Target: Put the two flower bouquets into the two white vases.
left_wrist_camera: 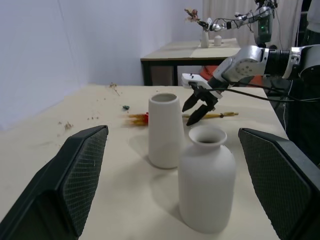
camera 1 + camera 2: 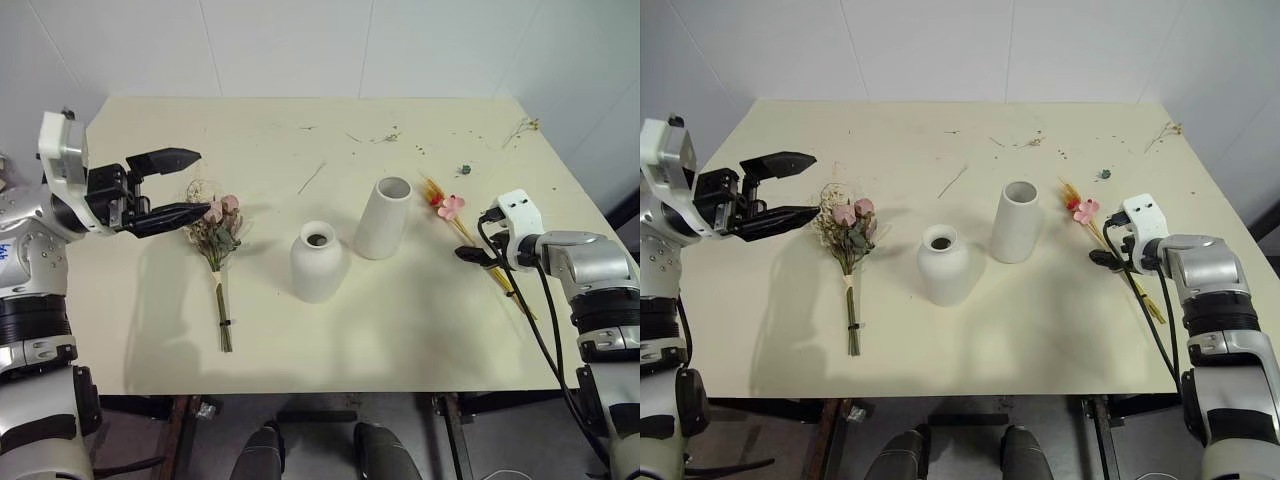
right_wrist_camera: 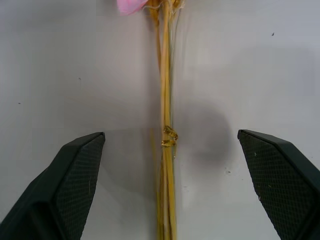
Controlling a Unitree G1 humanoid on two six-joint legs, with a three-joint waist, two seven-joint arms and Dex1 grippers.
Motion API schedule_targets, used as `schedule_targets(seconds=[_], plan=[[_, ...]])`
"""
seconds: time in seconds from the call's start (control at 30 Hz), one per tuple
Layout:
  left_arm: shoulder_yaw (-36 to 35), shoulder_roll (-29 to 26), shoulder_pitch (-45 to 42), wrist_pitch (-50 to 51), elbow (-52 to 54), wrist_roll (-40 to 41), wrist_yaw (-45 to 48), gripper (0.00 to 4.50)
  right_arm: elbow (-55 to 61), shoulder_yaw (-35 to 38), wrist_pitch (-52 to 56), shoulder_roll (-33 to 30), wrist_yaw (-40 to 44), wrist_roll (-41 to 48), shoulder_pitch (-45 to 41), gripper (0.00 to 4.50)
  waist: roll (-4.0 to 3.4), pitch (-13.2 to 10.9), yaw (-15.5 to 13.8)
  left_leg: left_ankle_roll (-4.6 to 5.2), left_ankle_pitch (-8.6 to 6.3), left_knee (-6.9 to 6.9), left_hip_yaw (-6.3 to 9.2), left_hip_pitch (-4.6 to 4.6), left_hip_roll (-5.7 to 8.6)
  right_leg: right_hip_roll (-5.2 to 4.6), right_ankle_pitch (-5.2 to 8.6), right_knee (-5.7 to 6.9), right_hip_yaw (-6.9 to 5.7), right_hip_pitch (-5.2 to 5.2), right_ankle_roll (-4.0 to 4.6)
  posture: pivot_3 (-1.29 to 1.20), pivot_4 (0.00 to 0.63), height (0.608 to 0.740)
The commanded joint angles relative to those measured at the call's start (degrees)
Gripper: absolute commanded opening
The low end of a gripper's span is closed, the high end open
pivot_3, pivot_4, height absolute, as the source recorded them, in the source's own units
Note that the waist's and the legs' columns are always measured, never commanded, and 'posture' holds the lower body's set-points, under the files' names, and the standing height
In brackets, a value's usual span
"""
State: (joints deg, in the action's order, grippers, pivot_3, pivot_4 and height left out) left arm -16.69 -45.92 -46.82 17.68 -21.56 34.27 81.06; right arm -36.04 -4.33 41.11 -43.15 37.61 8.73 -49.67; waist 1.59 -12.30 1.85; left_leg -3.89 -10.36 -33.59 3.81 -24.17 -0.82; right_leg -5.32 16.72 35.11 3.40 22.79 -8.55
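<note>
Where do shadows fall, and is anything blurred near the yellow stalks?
Right wrist view: yellow stalk bouquet sharp, soft grey shadow beside it on the table; finger pads crisp. Left eye view: rounded vase and tall vase cast faint shadows, no glare.

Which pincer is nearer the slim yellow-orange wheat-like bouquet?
Right. The right pincer hangs open straddling the wheat-like bouquet's stems; the left pincer is across the table, by the pink rose bouquet.

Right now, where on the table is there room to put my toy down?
The table is bare along its near edge, below the short vase, and behind the tall vase apart from small crumbs. The middle row is crowded: rose bouquet, both vases, yellow bouquet.
</note>
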Motion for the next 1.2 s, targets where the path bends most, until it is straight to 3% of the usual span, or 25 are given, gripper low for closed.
schedule_targets(seconds=[0.03,0.13,0.47,0.8,1.07,1.2], plan=[[1.33,-1.41,-2.06,0.56,-1.61,-0.78,1.34,4.49,-2.36,0.64,-1.1,0.52,0.21,-1.65,-1.23,4.31,0.0,0.0,0.07,0.0,0.0,-0.02,0.0,0.01,0.0,0.0,0.0,0.03,0.0,0.0,0.0,0.0,0.15,0.74],[1.21,-0.77,-4.7,-0.66,-3.93,-0.32,2.01,4.5,-4.21,1.26,-2.23,1.16,-0.19,-2.08,-1.43,3.62,0.0,0.0,0.16,0.0,0.0,-0.11,0.0,0.02,0.0,0.02,0.0,0.13,0.01,-0.01,0.0,0.0,0.15,0.74],[2.15,0.36,-10.29,-1.6,-10.99,-1.29,3.3,4.5,-6.48,3.15,-4.16,1.75,-3.22,-2.65,-2.31,0.16,0.01,0.0,-0.06,0.0,0.02,-0.3,0.01,0.07,0.02,0.0,-0.03,0.24,0.01,-0.12,-0.04,0.0,0.15,0.74],[3.65,2.7,-13.87,-4.34,-17.52,-3.88,3.74,4.5,1.86,11.98,-12.64,2.93,-12.35,-0.59,-5.58,0.05,-0.03,-0.02,0.55,0.0,0.01,-0.15,0.02,0.01,0.01,0.01,0.0,0.23,0.02,0.02,-0.04,0.0,0.15,0.74],[4.85,4.05,-15.13,-6.01,-21.38,-6.13,5.34,4.5,10.09,20.28,-26.32,11.81,-19.6,5.08,-14.88,0.05,-0.04,-0.03,1.6,0.0,0.02,-0.09,0.02,0.02,-0.01,0.02,0.02,0.36,0.03,0.09,-0.04,0.0,0.15,0.74],[5.11,3.71,-15.34,-7.49,-23.18,-7.37,6.08,4.5,13.85,20.39,-32.22,17.71,-18.98,7.7,-17.47,0.05,-0.04,-0.03,1.46,0.0,0.02,-0.02,0.02,0.0,-0.01,0.02,0.04,0.5,0.03,0.13,-0.04,0.0,0.15,0.74]])
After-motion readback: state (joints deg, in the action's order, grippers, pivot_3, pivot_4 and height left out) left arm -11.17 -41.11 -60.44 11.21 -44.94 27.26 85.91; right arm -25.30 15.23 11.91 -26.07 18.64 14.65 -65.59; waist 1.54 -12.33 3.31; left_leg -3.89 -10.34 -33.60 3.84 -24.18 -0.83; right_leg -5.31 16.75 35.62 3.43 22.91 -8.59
